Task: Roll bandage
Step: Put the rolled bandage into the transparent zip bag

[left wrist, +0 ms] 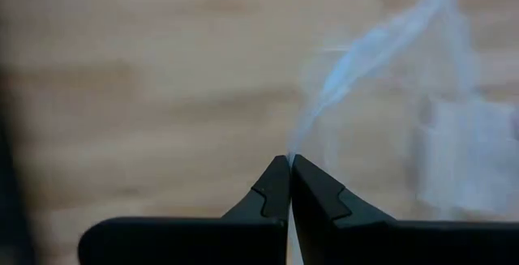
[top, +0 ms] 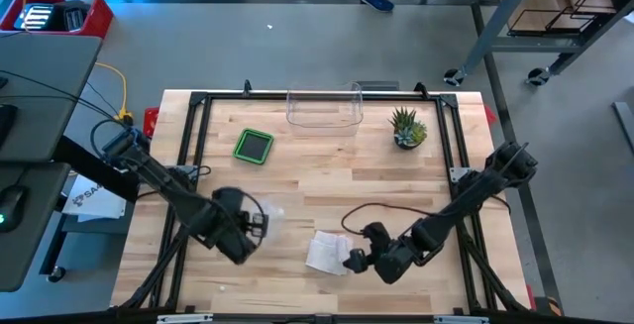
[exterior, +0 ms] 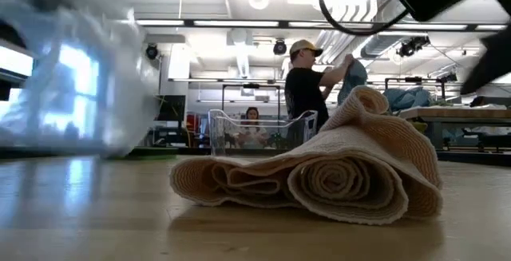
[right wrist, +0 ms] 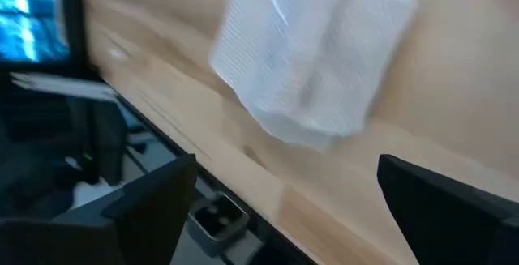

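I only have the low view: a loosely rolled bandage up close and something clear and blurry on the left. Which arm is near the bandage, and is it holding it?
Observer: The right end effector sits just beside the bandage with its fingers spread wide, and the bandage lies free on the table.
Operator: And the clear blur on the left?
Observer: That is a clear plastic bag; the left end effector is shut on a corner of it.
Operator: Where is the left arm relative to the bandage?
Observer: From above, the left end effector is off to the bandage's left, with the bag bunched at it and bare wood between them.
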Tool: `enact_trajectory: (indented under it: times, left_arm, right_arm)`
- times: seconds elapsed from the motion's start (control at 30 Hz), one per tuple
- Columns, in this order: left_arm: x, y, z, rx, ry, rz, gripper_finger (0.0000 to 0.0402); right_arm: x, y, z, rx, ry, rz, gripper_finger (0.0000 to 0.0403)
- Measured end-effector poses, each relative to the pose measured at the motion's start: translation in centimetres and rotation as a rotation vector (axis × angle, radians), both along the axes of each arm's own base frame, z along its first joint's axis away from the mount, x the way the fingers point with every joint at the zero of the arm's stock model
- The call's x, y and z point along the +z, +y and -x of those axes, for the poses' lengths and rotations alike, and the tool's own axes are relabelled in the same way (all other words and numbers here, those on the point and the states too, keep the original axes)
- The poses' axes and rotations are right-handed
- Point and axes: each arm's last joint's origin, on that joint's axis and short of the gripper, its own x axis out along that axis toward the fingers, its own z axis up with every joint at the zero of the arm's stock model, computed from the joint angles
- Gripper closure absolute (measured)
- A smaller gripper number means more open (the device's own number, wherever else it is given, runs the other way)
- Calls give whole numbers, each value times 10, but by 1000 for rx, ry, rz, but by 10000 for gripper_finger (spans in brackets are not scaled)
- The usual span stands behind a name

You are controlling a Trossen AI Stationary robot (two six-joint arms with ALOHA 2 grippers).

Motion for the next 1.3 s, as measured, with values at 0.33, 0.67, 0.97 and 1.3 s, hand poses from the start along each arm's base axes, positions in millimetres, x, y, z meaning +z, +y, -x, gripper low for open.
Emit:
enact_trajectory:
  times: [0.33,0.67,0.97,1.3]
  left_arm:
    - [9,11,23,46,180,-25,401]
    - [-49,13,-50,10,328,-67,401]
    - [-46,30,-79,-161,392,-215,401]
    - [26,48,-53,-151,130,-241,401]
  right_arm:
    - [-15,14,13,112,115,14,29]
    - [-12,19,25,141,185,-34,29]
    - [-8,20,26,131,165,-42,29]
    - [-1,14,19,41,64,-1,29]
